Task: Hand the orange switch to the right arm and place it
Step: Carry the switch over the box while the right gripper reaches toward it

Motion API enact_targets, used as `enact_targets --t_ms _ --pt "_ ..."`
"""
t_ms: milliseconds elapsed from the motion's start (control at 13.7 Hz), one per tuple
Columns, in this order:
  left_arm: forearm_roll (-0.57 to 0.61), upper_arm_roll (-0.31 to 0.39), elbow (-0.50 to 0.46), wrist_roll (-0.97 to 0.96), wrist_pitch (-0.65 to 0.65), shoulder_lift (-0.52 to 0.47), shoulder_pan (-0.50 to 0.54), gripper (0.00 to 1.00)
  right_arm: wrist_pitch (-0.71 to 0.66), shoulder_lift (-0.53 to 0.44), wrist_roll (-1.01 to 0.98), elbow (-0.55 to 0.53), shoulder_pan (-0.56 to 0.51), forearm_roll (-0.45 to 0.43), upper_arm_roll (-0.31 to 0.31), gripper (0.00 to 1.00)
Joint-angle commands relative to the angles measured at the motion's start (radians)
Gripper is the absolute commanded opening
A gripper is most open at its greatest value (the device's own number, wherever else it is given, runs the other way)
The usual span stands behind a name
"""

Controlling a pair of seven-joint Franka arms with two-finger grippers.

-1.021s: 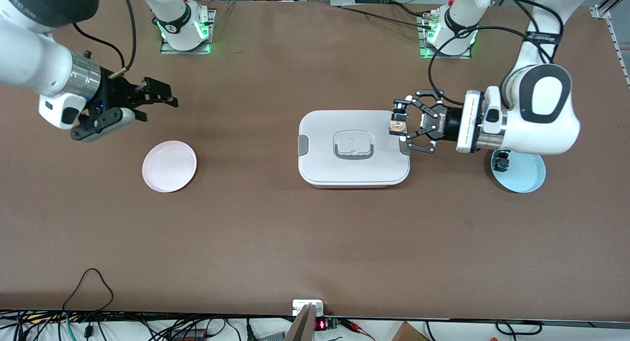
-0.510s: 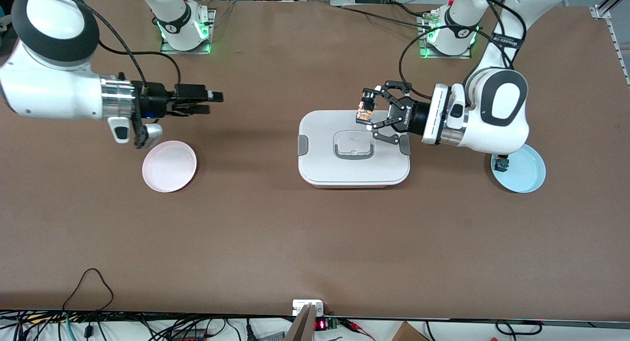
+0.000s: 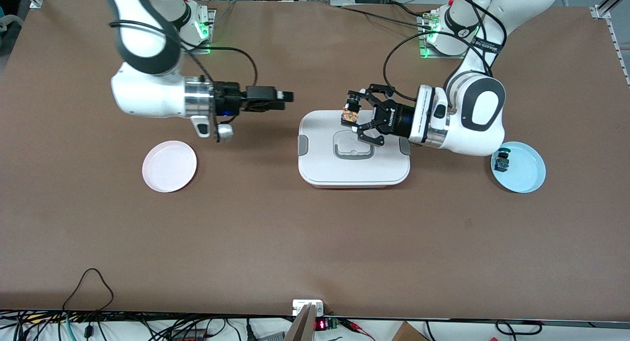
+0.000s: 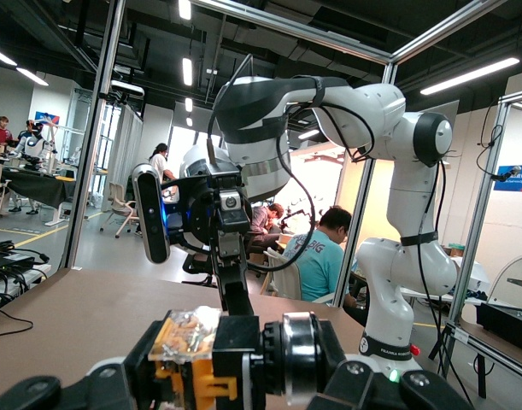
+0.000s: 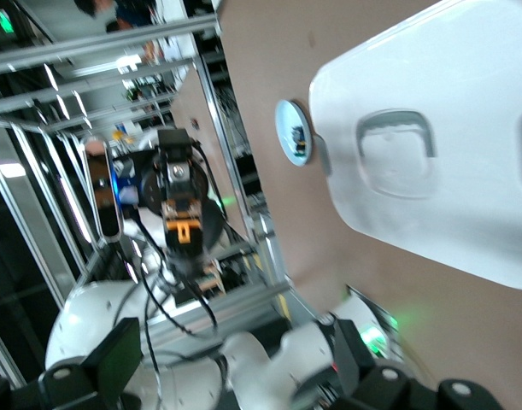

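Note:
My left gripper (image 3: 351, 116) is shut on the orange switch (image 3: 349, 116) and holds it in the air over the white lidded box (image 3: 354, 171), at the edge nearest the robots' bases. In the left wrist view the switch (image 4: 185, 340) sits between the left gripper's (image 4: 219, 369) jaws, orange body and clear top showing. My right gripper (image 3: 287, 96), slim and black on a silver wrist, hangs open over bare table beside the box and points at the switch. In the right wrist view its fingers (image 5: 120, 357) stand wide apart, and the held switch (image 5: 182, 227) shows farther off.
A pink plate (image 3: 169, 166) lies toward the right arm's end. A light blue plate (image 3: 525, 172) toward the left arm's end holds a small blue-and-green switch (image 3: 501, 162). The box has a grey handle (image 3: 353, 146) on its lid. Cables run along the table's near edge.
The right arm swung from its end of the table toward the box. The left gripper carried the orange switch over the box lid toward the right gripper.

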Motion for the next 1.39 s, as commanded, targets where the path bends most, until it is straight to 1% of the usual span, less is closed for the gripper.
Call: enact_targets --t_ms 0,219,365,510,729,1094,1312 --pt "-0.029 -0.004 0.014 0.054 0.022 0.015 -0.013 0.00 0.129 0.003 -0.012 -0.006 0.094 0.122 -0.009 1.00" --pt "-0.029 -0.006 0.010 0.061 0.025 0.014 -0.016 0.00 0.278 0.002 -0.001 0.002 0.194 0.241 -0.009 1.00" --pt "-0.029 -0.006 0.006 0.067 0.027 0.015 -0.016 0.00 0.345 0.004 -0.003 0.011 0.236 0.277 -0.009 1.00" --pt "-0.029 -0.006 0.006 0.067 0.025 0.015 -0.016 0.00 0.384 0.016 -0.003 0.032 0.260 0.314 -0.009 1.00" --pt "-0.027 -0.006 0.006 0.067 0.027 0.015 -0.016 0.00 0.393 0.045 -0.015 0.066 0.277 0.366 -0.008 1.00" --pt "-0.027 -0.006 0.006 0.067 0.043 0.014 -0.019 0.00 0.419 0.111 -0.044 0.136 0.288 0.364 -0.009 0.96" --pt "-0.029 -0.006 0.006 0.066 0.043 0.012 -0.022 0.00 0.415 0.122 -0.111 0.152 0.274 0.357 -0.011 0.93"
